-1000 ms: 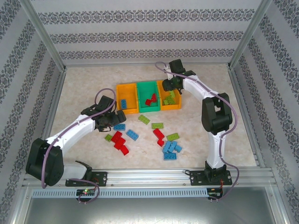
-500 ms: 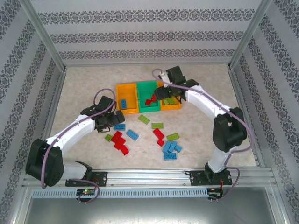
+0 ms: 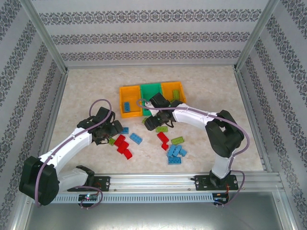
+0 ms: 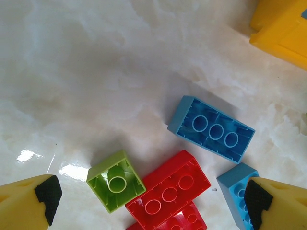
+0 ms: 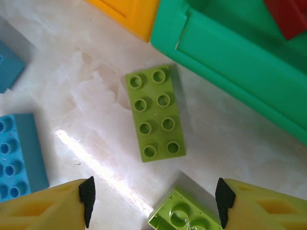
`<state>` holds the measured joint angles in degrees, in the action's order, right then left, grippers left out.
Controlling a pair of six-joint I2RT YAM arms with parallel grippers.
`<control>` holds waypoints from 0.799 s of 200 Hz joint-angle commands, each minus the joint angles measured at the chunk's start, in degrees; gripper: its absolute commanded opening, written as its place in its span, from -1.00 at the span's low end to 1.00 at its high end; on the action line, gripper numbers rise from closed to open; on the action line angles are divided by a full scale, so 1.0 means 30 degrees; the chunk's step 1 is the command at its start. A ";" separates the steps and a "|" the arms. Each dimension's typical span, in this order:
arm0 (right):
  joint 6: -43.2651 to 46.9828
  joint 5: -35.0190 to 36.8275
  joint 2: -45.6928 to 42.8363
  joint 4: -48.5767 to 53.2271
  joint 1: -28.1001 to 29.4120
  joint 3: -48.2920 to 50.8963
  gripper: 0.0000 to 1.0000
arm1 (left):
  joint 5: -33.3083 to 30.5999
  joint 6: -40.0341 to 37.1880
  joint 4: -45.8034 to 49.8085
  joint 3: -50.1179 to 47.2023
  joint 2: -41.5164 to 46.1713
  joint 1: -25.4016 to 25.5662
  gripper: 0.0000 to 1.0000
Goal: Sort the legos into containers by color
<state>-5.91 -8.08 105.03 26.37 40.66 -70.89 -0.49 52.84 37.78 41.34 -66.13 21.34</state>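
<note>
Claws spread over loose legos [image 3: 173, 152] at the middle of the table [image 3: 86, 86]
The left gripper [image 4: 151, 201] hangs wide open above red, blue and green bricks. The right gripper [image 5: 155, 199], fingers apart and empty, hovers over a light green brick [image 5: 155, 114] just beside the containers [image 3: 123, 91], which sit nearer the far edge.

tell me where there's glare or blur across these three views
Left wrist: two small white glare patches on the table, just left of the small light green brick; focus sharp. Right wrist: a diagonal glare streak on the table, below-left of the studded green brick; focus crisp. Top external: even, soft light, no obvious glare.
</note>
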 commanded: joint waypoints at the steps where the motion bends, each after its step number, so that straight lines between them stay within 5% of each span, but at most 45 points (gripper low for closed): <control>1: -0.0191 -0.0066 0.0788 0.0042 0.0235 -0.0892 0.39 | -0.0407 0.0565 0.0803 -0.0356 0.0361 -0.0209 0.99; 82: 0.0730 0.1260 0.4279 0.1051 0.0632 -0.3443 0.36 | -0.0290 0.0581 0.0466 -0.0657 0.0526 -0.0229 0.99; 160: 0.1832 0.3538 0.5130 0.2663 0.1592 -0.3381 -0.34 | -0.0689 0.0521 0.0818 -0.0661 0.1036 -0.0250 0.99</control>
<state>-1.41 0.69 118.28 29.95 44.84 -81.78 -0.78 53.65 37.80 39.88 -64.14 21.26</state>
